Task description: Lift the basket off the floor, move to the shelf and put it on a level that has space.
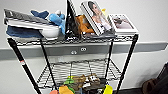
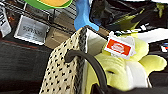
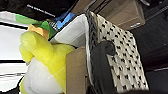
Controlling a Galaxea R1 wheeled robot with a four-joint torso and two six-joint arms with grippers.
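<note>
The shelf (image 1: 128,58) stands right in front of me in the head view, a black wire rack against a pale wall. Its level (image 1: 80,68), a bare wire-grid tier, lies under the top tier of books (image 1: 97,17) and blue plush (image 1: 53,18). The beige woven basket (image 2: 60,72) looms close in the left wrist view, and a dark curved handle (image 2: 87,60) runs from its rim toward the camera. The right wrist view has the basket's other side (image 3: 120,57) with a dark handle (image 3: 100,65). A yellow plush (image 2: 117,70) with a red tag sits in it.
A tier of colourful plush toys (image 1: 75,85) lies below the bare level. A brown cardboard box (image 3: 120,12) sits low beside the basket, over the dark carpet floor (image 2: 20,65). A dark brown object (image 1: 155,85) stands at the wall, right of the rack.
</note>
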